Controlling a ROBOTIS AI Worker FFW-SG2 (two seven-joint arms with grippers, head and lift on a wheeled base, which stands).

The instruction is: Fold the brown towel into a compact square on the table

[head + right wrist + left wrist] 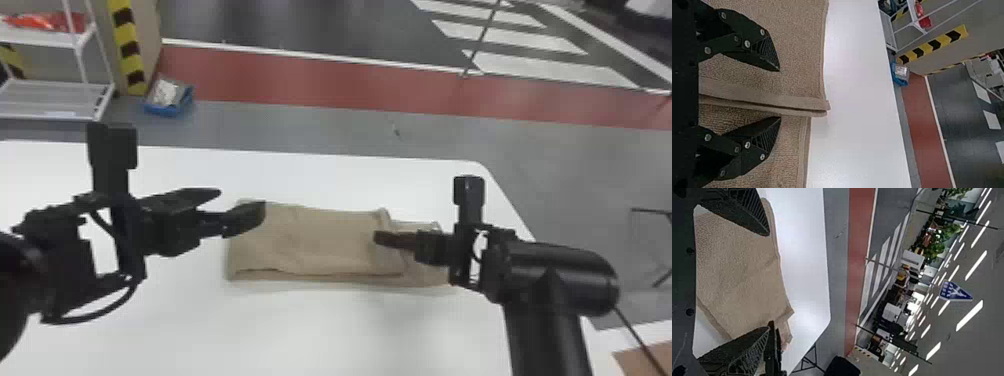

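The brown towel lies folded into a long flat strip on the white table, its upper layer stopping short of the right end. My left gripper is open at the towel's left end in the head view; the left wrist view has that gripper with its fingers apart and the towel beyond them. Over the right part, by the upper layer's edge, is my right gripper. In the right wrist view the right gripper is open, the doubled towel edge between its fingers, not gripped.
The white table extends around the towel, with its far edge behind and its right edge beside the right arm. Beyond it on the floor are a blue bin and a white shelf rack.
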